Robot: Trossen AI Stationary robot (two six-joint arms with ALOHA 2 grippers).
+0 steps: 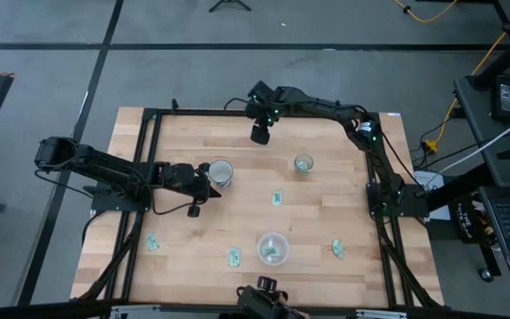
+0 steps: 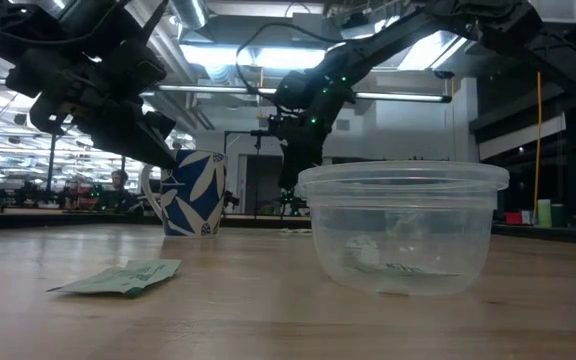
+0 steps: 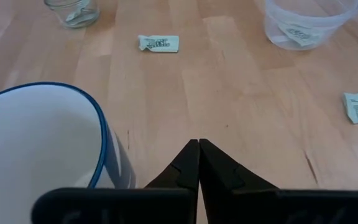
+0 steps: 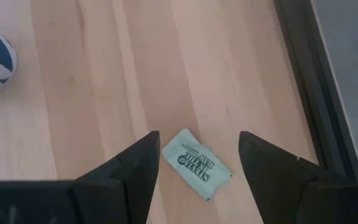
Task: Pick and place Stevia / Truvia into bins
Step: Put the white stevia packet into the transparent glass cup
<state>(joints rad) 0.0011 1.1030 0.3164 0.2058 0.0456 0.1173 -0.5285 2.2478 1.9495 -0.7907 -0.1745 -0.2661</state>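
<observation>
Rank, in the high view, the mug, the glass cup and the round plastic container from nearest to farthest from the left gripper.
From the left gripper:
1. Blue-and-white mug, right beside it.
2. Round plastic container, toward the table's near edge.
3. Glass cup, farther across, toward the right arm's side.

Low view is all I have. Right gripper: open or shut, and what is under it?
Observer: The right gripper is open. Its wrist view shows one sachet lying flat on the table between its two fingers.
Operator: And the left?
Observer: The left gripper is shut and holds nothing. It sits beside the blue-rimmed mug.
Operator: Any other sachets left out?
Observer: The high view shows four loose sachets. One lies between the glass cup and the plastic container.
</observation>
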